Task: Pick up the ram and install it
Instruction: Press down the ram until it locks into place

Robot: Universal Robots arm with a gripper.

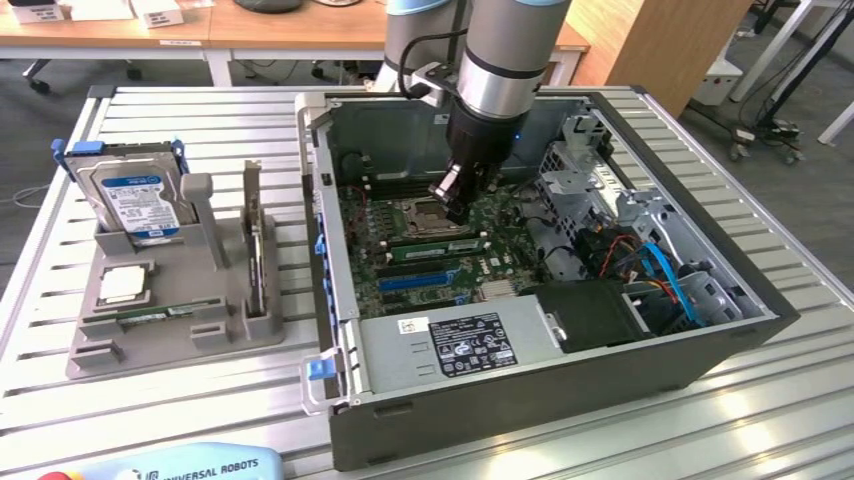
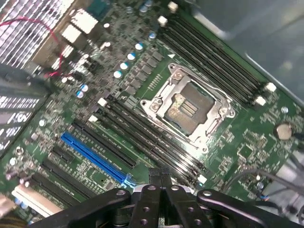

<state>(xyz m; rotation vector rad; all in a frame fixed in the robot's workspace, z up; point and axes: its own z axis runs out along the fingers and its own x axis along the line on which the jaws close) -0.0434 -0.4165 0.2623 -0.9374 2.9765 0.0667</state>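
Observation:
My gripper (image 1: 461, 208) reaches down into the open computer case (image 1: 694, 340) and hangs just above the motherboard (image 1: 400, 262). In the wrist view the gripper (image 2: 161, 175) is shut, and nothing shows between its fingers. The tips sit over the long dark memory slots (image 2: 142, 135) beside the empty processor socket (image 2: 187, 107). A slim green ram (image 1: 434, 246) lies along those slots in the exterior view, just below the gripper tip. I cannot tell whether the tips touch it.
A grey holder (image 1: 174, 335) stands on the slatted table at the exterior view's left. It carries a silver hard drive with a blue label (image 1: 134, 200), a square processor chip (image 1: 123, 285) and what looks like another slim green stick (image 1: 144, 318). Drive cage and cables (image 1: 641, 260) crowd the case.

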